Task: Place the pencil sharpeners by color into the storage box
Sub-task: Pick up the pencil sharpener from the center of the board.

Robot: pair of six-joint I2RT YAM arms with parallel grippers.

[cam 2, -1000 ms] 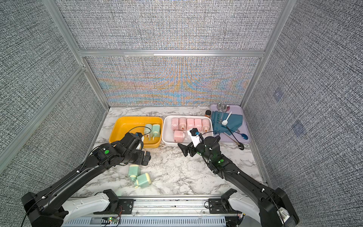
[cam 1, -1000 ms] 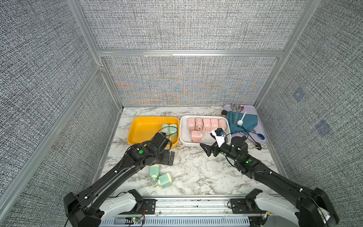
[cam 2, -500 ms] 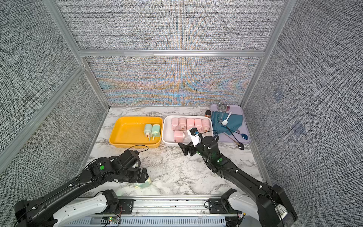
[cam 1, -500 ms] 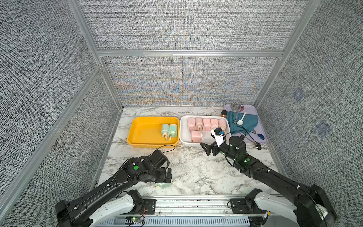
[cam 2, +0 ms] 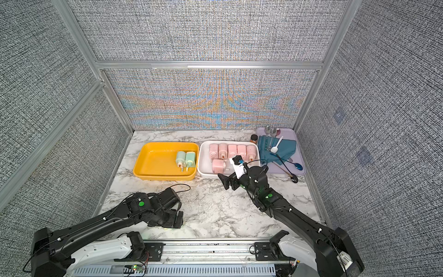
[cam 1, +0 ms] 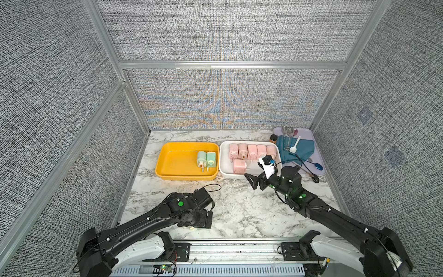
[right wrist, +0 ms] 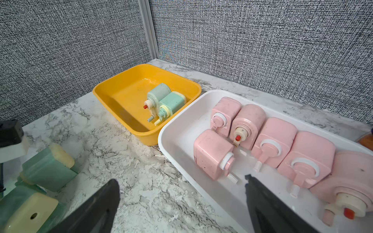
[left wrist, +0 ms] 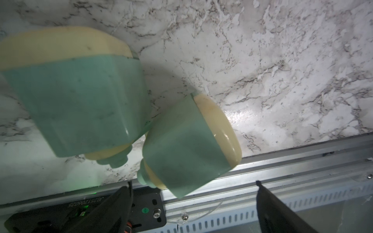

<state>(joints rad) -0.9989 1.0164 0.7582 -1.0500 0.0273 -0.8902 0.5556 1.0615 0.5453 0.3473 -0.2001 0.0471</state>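
Two mint green pencil sharpeners (left wrist: pixel 80 105) (left wrist: pixel 187 145) lie touching on the marble by the front rail. My left gripper (left wrist: pixel 192 184) hangs open right over them and hides them in both top views (cam 1: pixel 201 215). The right wrist view shows the same pair (right wrist: pixel 46 167) on the table. Two more green ones (cam 1: pixel 206 159) lie in the yellow storage box (cam 1: pixel 167 165). Several pink ones (cam 1: pixel 251 151) fill the white box (cam 1: pixel 224 165). My right gripper (cam 1: pixel 257 170) (right wrist: pixel 181 179) stands open and empty at that box's front rim.
A lilac tray (cam 1: pixel 316 144) at the back right holds a blue cloth (cam 1: pixel 299 150), spoons and black utensils. A brown-lidded spice jar (cam 1: pixel 273 138) stands beside it. The metal rail (left wrist: pixel 282 161) runs along the table's front edge, close to the loose green pair.
My left arm has pulled back from the yellow box to the table's front and come down over the two loose green sharpeners. The right arm has barely moved.
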